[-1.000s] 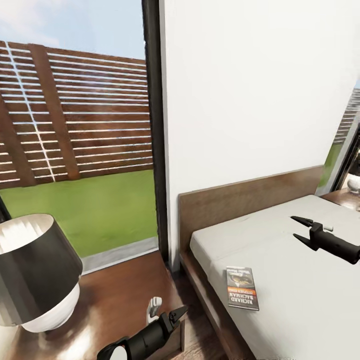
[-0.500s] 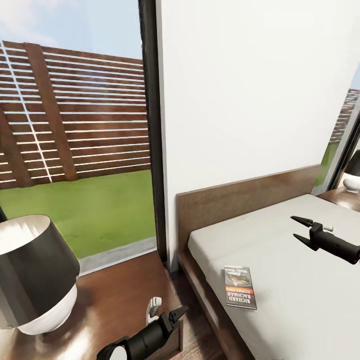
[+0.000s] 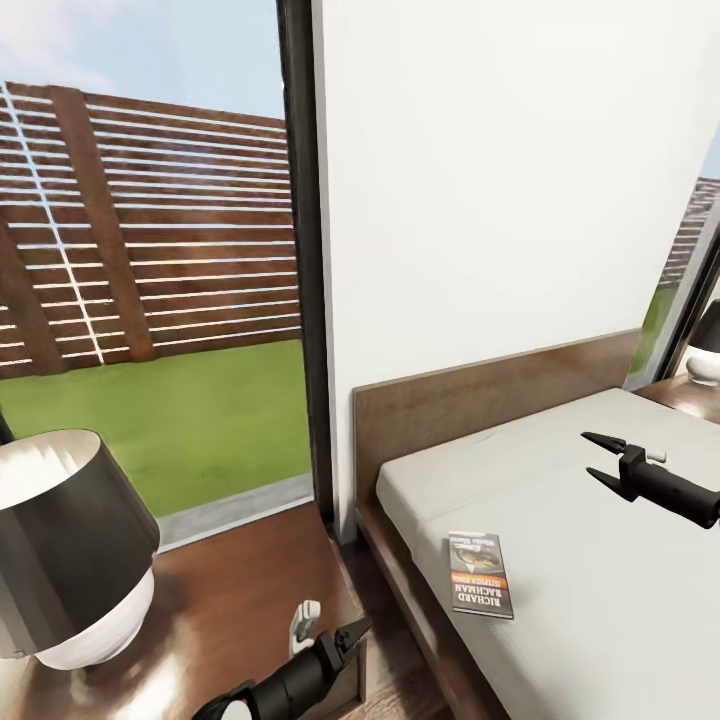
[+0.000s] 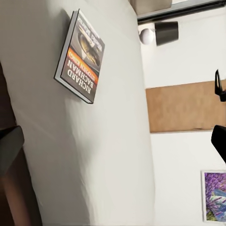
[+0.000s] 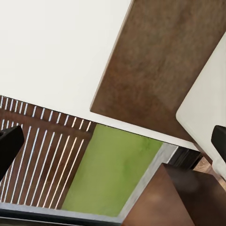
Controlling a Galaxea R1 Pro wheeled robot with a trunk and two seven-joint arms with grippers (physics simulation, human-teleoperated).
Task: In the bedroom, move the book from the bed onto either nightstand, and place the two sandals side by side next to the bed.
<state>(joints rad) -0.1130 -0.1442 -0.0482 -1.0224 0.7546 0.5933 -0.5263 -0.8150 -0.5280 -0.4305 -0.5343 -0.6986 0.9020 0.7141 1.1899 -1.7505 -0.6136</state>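
Observation:
The book (image 3: 481,587), dark grey with an orange band, lies flat near the left edge of the bed's pale mattress (image 3: 600,570), below the brown headboard (image 3: 480,400). In the left wrist view the book (image 4: 80,56) rests on the same mattress. My right gripper (image 3: 588,455) hovers open over the mattress, to the right of the book and farther back. My left gripper (image 3: 352,637) is open, low over the corner of the near nightstand (image 3: 230,600), left of the book. The sandals are out of view.
A black-shaded lamp (image 3: 70,540) with a white base stands on the near nightstand. A second nightstand (image 3: 690,395) with a lamp (image 3: 705,350) sits beyond the bed. A tall black-framed window (image 3: 150,300) and a white wall (image 3: 500,180) are behind.
The whole view shifted slightly between the first two frames. Since then my left gripper has sunk a little. The book and right gripper stay put.

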